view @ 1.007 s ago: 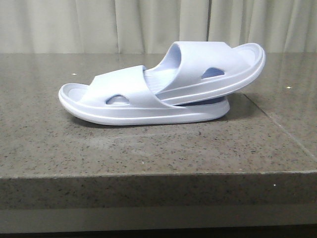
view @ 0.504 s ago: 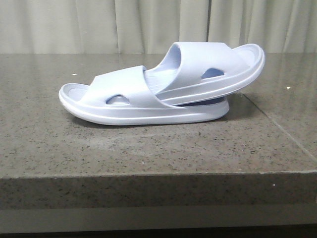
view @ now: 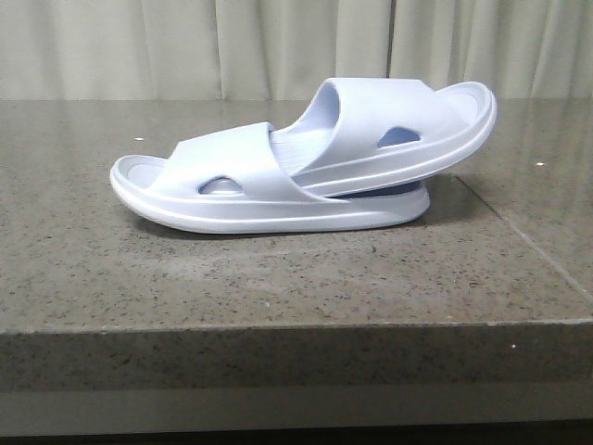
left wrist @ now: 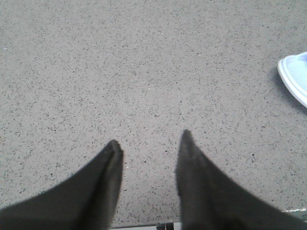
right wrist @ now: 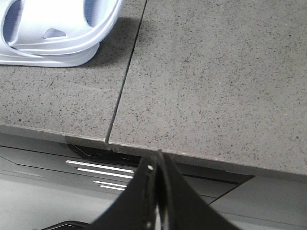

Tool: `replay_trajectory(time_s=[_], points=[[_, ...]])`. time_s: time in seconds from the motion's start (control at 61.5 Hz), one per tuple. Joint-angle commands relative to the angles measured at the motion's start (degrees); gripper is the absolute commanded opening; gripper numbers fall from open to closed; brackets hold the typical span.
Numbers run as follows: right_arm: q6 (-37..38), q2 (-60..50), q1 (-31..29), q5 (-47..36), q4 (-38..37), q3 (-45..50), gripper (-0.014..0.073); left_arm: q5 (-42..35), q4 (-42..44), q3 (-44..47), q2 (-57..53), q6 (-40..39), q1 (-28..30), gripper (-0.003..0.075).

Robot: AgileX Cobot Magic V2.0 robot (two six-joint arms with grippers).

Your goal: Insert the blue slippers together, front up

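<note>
The two blue slippers sit nested on the grey stone table. The lower slipper point(view: 232, 190) lies flat with its toe to the left. The upper slipper point(view: 398, 125) is pushed under the lower one's strap and tilts up to the right. Neither gripper shows in the front view. My left gripper point(left wrist: 149, 139) is open and empty above bare tabletop, with a slipper's edge point(left wrist: 295, 76) off to one side. My right gripper point(right wrist: 157, 155) is shut and empty over the table's front edge, apart from the slippers point(right wrist: 53, 33).
The stone table point(view: 278, 278) has a seam point(view: 519, 232) running along its right part, also seen in the right wrist view point(right wrist: 127, 72). A pale curtain point(view: 185, 46) hangs behind the table. The table's front edge point(right wrist: 192, 155) drops off below my right gripper.
</note>
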Motion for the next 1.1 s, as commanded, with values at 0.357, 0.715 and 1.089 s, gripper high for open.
replay_trajectory(time_s=[0.357, 0.715, 1.089], points=[[-0.18, 0.58, -0.03, -3.32, 1.07, -1.15, -0.0118, -5.76, -0.3, -1.55, 0.29, -0.65, 0.07, -0.002], [-0.18, 0.58, -0.03, -3.32, 1.07, -1.15, -0.0118, -5.76, -0.3, -1.55, 0.29, -0.65, 0.07, -0.002], [-0.18, 0.58, -0.03, -3.32, 1.07, -1.15, -0.0118, -6.23, -1.13, -1.41, 0.16, -0.44, 0.98, -0.002]])
